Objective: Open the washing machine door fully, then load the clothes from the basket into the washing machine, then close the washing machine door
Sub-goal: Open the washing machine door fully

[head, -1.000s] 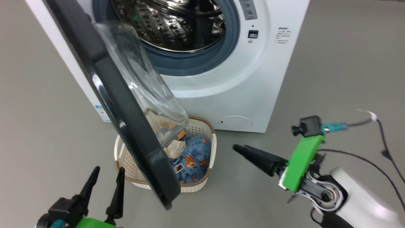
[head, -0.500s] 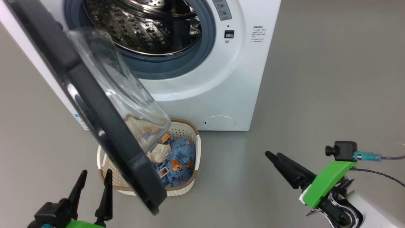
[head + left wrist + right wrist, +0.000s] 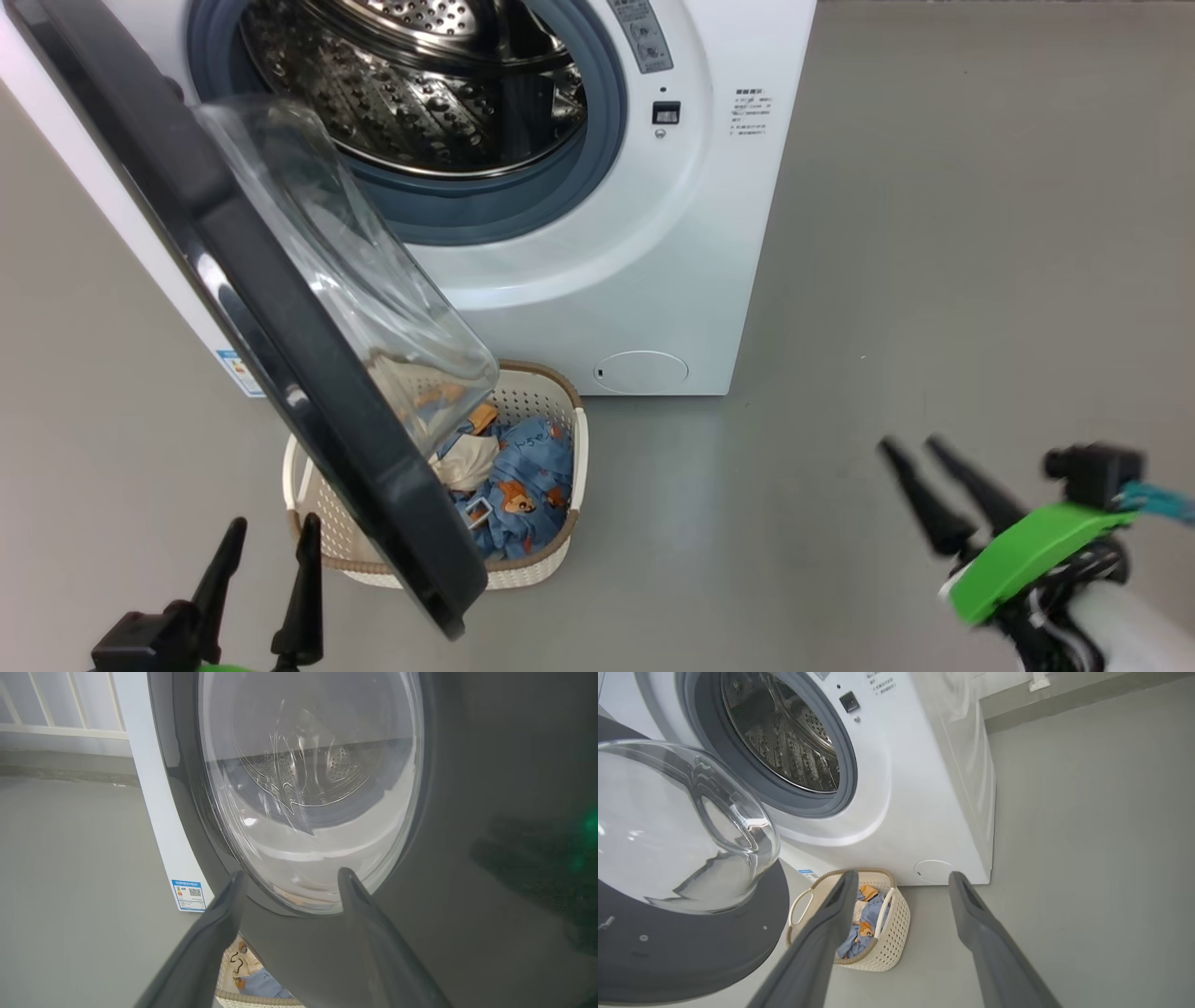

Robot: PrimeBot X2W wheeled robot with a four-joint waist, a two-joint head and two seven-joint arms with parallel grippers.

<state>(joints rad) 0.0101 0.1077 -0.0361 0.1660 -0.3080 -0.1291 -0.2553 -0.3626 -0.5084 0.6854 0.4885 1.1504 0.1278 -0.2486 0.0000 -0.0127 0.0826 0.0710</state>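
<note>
Obstacle: washing machine door (image 3: 317, 392) stands swung out, and its rim overhangs the left half of the basket (image 3: 537, 571), blocking straight-down access there. The right half, with the clothes (image 3: 523, 476), is open from above and from the right. The drum mouth (image 3: 411, 93) is unobstructed from front-right. The door stands between the left gripper (image 3: 274, 521) and the basket. The right gripper (image 3: 908, 442) has open floor (image 3: 747, 523) to the basket.

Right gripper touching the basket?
Apart. The head view shows the right gripper well off to the side of the basket, with a wide stretch of bare floor between them.
</note>
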